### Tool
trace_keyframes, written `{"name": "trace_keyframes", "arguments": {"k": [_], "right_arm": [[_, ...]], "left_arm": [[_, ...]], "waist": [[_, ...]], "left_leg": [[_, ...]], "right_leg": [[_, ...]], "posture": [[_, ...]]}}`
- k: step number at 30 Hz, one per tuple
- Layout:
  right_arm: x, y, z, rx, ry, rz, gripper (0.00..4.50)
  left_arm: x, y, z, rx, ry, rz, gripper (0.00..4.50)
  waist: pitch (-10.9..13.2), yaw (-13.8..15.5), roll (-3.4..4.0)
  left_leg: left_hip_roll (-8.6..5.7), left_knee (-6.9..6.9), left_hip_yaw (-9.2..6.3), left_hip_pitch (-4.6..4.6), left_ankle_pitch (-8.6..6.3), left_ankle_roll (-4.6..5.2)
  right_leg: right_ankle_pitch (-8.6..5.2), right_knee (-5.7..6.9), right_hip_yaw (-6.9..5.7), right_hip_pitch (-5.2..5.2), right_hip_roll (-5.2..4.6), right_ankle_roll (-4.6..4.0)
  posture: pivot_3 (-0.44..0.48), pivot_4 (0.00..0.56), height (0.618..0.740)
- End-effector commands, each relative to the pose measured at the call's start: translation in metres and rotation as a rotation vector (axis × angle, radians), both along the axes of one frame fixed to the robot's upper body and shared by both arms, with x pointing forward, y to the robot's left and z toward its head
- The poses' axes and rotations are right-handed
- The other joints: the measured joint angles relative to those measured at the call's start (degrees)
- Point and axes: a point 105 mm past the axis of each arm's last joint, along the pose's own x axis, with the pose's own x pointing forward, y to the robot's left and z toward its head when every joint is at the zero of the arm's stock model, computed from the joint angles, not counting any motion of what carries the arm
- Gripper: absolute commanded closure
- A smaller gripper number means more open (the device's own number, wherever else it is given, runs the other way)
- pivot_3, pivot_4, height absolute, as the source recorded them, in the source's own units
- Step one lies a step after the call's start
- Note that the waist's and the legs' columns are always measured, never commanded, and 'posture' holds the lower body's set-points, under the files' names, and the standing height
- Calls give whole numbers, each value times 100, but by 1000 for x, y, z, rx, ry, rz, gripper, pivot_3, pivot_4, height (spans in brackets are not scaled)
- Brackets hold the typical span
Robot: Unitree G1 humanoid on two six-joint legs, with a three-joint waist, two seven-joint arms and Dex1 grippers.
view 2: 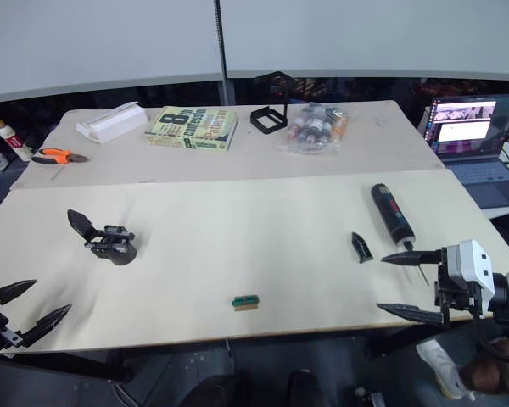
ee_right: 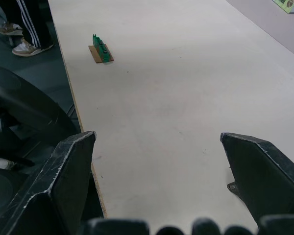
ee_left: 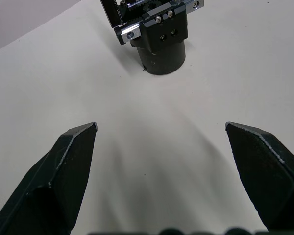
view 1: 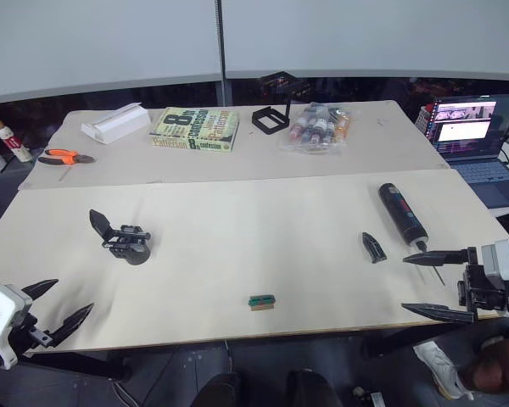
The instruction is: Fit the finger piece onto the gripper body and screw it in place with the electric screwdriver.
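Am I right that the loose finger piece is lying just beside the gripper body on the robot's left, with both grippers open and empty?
Not quite. The finger piece lies on the robot's right, beside the electric screwdriver, far from the gripper body on the left; the left eye view shows this. The rest holds: the left gripper and right gripper are open and empty.

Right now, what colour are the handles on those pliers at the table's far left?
Orange, on the pliers; the left eye view shows them best.
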Motion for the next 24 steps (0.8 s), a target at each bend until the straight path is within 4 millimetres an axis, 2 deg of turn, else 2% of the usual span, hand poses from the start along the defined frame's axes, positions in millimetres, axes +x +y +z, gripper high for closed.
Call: {"name": "trace_keyframes", "arguments": {"k": [1,4,7,10,13,18,24], "right_arm": [[4,18,16,83,-63,32,0],[4,53,35,258,-120,94,0],[4,71,55,414,-168,103,0],[1,80,54,423,-194,127,0],[-2,86,52,426,-190,142,0],[0,86,43,400,-156,155,0],[3,88,41,394,-157,165,0]], "left_arm": [[-1,1,15,-82,-88,37,55],[-10,1,19,-290,-175,110,55],[-25,7,7,-370,-202,235,55],[-35,11,-3,-400,-249,341,55],[-35,6,-11,-395,-253,371,55],[6,-21,-7,-350,-271,309,55],[51,-38,-17,-296,-218,289,55]], "waist": [[0,-1,0],[0,-46,0],[0,-36,0],[1,10,-8],[2,99,-31],[2,232,-32],[-1,148,-32]], "left_leg": [[0,0,0,0,0,0],[5,-7,1,2,0,0],[7,-14,1,-2,1,-3],[6,-13,2,-1,-1,-3],[5,-7,1,1,-3,-1],[0,-1,2,3,1,-7],[-1,-3,1,5,5,-14]], "right_leg": [[0,0,0,0,0,0],[0,1,0,-1,0,0],[0,5,-4,-3,2,1],[0,-6,-7,-4,2,1],[0,-12,-11,1,0,1],[1,-8,-11,7,-4,1],[5,2,-10,-1,2,0]], "posture": [[0,150,740],[0,150,740],[0,150,740],[0,150,740],[0,150,740],[0,150,740],[0,150,740]]}}
